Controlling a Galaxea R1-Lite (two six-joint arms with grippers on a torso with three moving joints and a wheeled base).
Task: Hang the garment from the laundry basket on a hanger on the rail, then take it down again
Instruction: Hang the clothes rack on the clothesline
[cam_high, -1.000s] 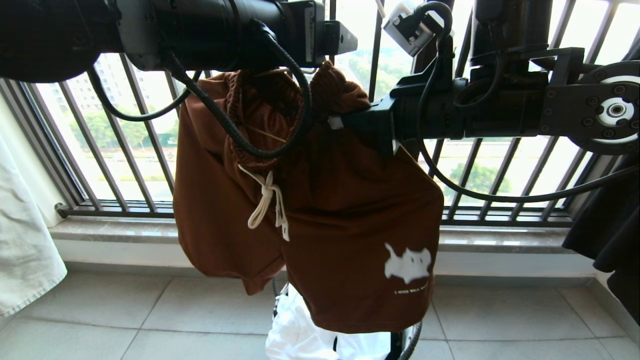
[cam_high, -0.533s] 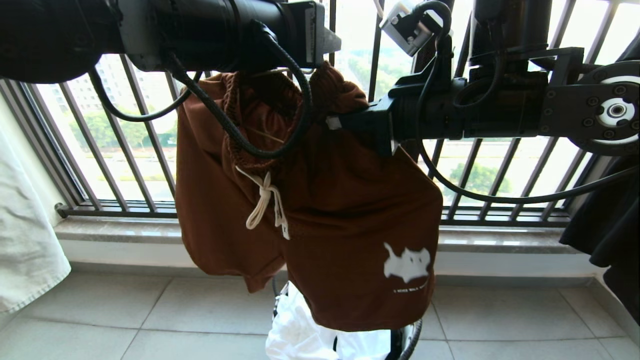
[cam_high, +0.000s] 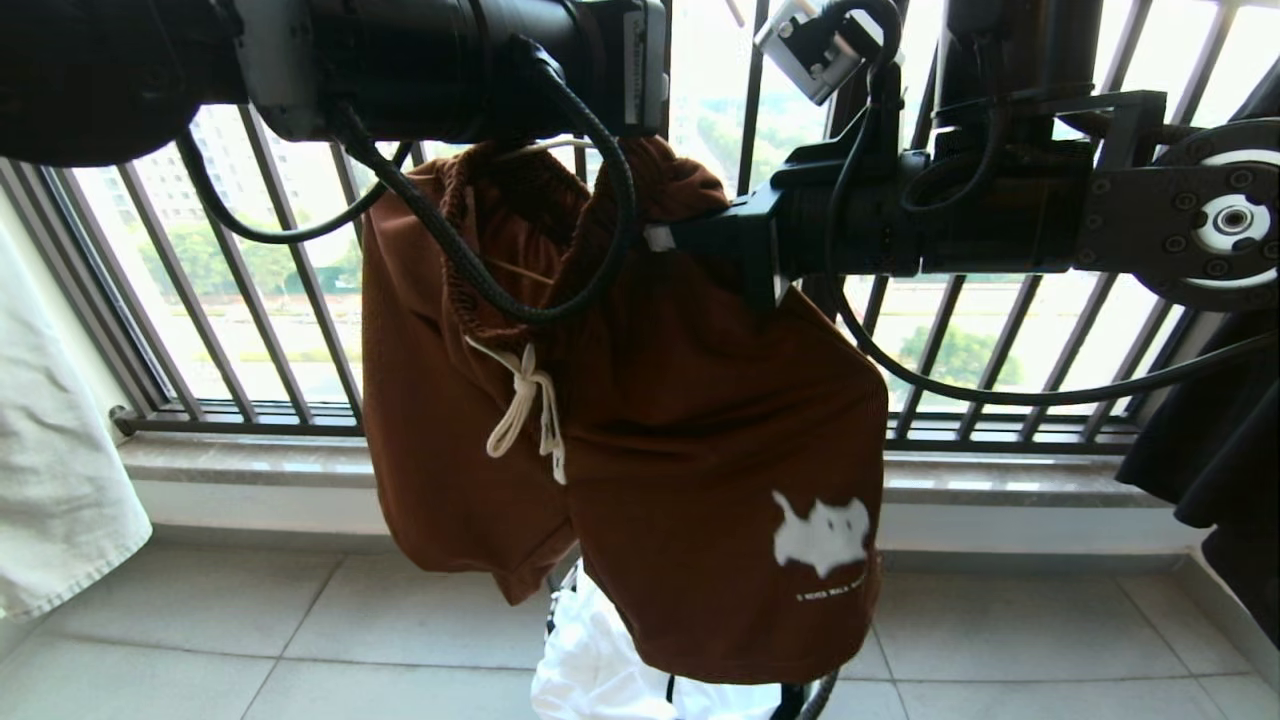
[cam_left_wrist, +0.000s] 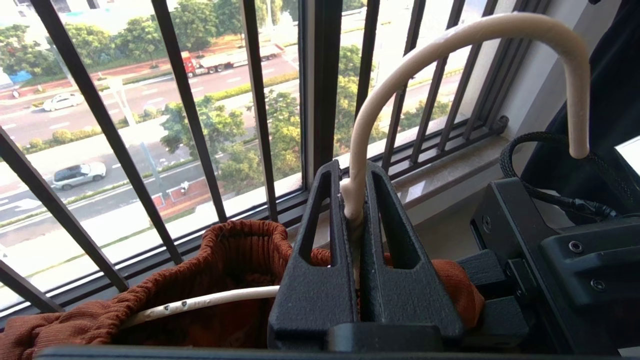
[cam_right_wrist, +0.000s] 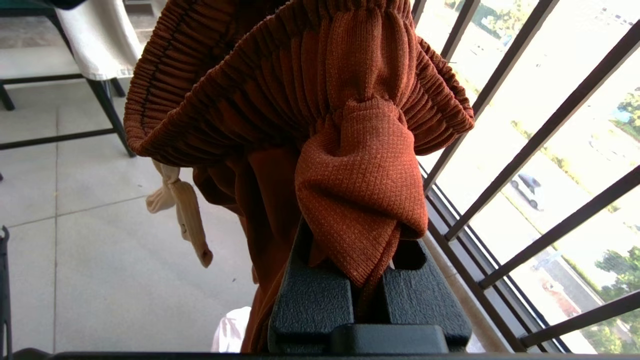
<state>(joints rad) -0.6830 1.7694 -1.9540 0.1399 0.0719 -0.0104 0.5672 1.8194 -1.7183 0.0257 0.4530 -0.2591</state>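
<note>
Left end effector clenches the smooth cream wire hanger; right end effector grips ribbed rust-brown shorts.

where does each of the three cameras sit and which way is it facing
Head view: up on the head, facing forward and down at the shorts before the railing; both arms cross it.
Left wrist view: behind the left end effector, shut on the hanger, facing the railing.
Right wrist view: behind the right end effector, shut on the shorts.
Shared: shorts, railing.
</note>
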